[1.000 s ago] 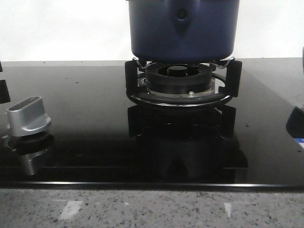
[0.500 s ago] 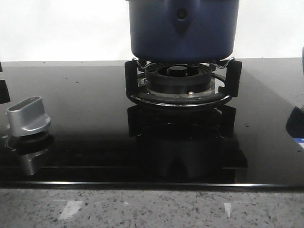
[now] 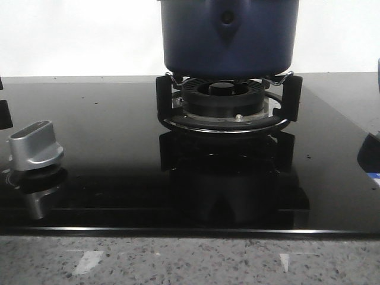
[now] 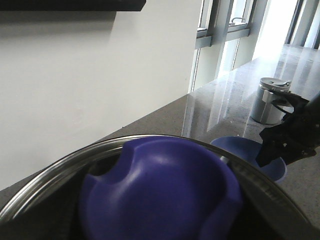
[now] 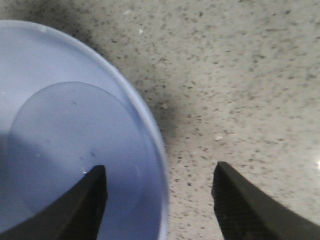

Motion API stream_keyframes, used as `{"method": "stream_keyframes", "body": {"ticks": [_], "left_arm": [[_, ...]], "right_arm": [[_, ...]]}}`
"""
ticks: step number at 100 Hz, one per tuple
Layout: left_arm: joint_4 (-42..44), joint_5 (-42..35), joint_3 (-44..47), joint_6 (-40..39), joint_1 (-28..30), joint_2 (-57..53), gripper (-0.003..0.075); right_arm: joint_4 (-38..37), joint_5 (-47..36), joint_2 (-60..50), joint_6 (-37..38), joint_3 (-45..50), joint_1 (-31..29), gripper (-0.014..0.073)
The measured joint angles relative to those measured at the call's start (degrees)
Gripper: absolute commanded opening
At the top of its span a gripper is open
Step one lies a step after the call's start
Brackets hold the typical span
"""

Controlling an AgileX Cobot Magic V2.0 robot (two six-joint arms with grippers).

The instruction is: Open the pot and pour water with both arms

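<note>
The dark navy pot [image 3: 228,37] stands on the gas burner [image 3: 224,101], its top cut off by the front view's upper edge. In the left wrist view the lid's blue knob [image 4: 160,195] fills the near field, ringed by the lid's steel rim [image 4: 55,172]; my left fingers show dark on either side of the knob. My right gripper [image 5: 160,167] is open and straddles the rim of a light blue bowl [image 5: 55,130], one finger inside it and the other over the speckled counter. The left wrist view also catches that right gripper [image 4: 290,135] as a dark shape above the blue bowl [image 4: 240,147].
A silver stove knob [image 3: 35,145] sits at the left of the black glass hob [image 3: 107,148]. A steel cup [image 4: 270,100] stands on the counter beyond the bowl. The bowl's edge [image 3: 369,155] shows at the far right of the front view. A white wall rises behind.
</note>
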Motion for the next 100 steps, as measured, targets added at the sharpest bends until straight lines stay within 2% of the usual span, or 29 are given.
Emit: {"method": "stream_keyframes", "body": {"ticks": [24,63,70,82,100], "left_arm": [[0.0,0.0,0.0,0.0,0.0,0.0,0.0358],[-0.09,0.0,0.0,0.0,0.0,0.0,0.0358],[-0.09,0.0,0.0,0.0,0.0,0.0,0.0358],[-0.09,0.0,0.0,0.0,0.0,0.0,0.0358],[-0.09,0.0,0.0,0.0,0.0,0.0,0.0358]], "right_arm": [[3.06,-1.54,0.59,0.0,0.61,0.0,0.0252],[3.55,-1.65,0.59,0.0,2.62,0.0,0.023],[3.57,-1.87,0.59,0.0,2.62,0.0,0.0147],[3.67,-2.0,0.59,0.0,2.62,0.0,-0.0075],[3.68,-1.87,0.59,0.01,2.74,0.0,-0.0071]]}}
